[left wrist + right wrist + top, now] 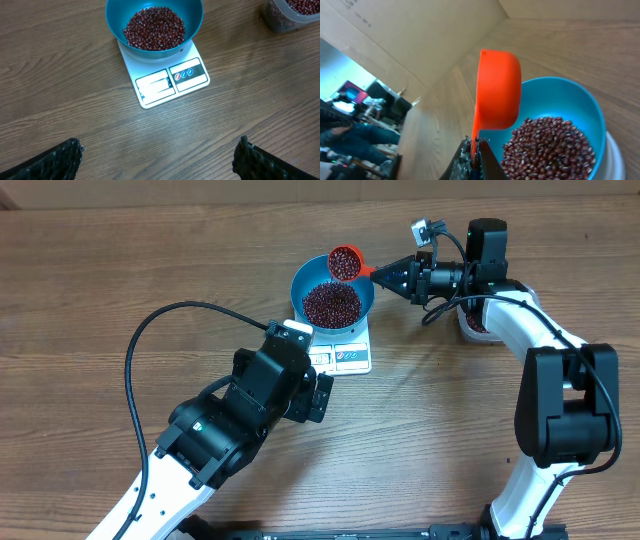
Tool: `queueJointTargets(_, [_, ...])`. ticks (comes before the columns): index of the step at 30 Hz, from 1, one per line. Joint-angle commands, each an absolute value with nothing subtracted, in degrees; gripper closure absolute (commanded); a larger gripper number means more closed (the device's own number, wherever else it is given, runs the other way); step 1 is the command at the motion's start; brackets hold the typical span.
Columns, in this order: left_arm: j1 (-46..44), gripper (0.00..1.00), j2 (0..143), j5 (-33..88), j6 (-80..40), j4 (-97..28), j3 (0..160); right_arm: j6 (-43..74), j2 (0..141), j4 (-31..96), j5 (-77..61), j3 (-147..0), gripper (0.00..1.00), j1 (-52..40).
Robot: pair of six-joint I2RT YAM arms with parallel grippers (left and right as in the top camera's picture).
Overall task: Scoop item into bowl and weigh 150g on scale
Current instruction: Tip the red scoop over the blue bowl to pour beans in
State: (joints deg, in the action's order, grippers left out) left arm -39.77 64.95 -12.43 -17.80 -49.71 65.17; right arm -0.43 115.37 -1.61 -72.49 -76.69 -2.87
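Note:
A blue bowl (309, 281) (195, 20) (580, 102) holding a heap of dark red beans (331, 303) (154, 28) (550, 147) rests on the white scale (352, 356) (172, 82). My right gripper (385, 275) (476, 146) is shut on the handle of an orange scoop (345, 262) (497, 90), which carries beans and hangs over the bowl's far rim. My left gripper (318, 393) (160, 157) stands open over bare wood just in front of the scale, nothing between its fingers.
A clear plastic tub (472, 328) (292, 15) with more beans sits to the right of the scale, partly hidden under the right arm. A black cable (150, 330) loops over the table at the left.

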Motion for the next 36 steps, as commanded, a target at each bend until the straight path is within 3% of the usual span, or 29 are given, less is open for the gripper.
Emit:
queueJointTargets(1, [-39.75,0.0,65.25,-12.16,-16.73,-49.5,65.08,-6.37,115.57,-1.3,-72.01,-76.88,0.96,-3.01])
queueJointTargets(14, [-39.75,0.01,65.25,-12.16,-16.73,-49.5,65.08,-21.5,115.57,4.75,-67.96,-76.88,0.96,-3.01])
queueJointTargets(36, [-39.75,0.01,65.25,-12.16,-16.73,-49.5,65.08,-31.18,115.57,6.79,-67.26,-76.88,0.96,-3.01])
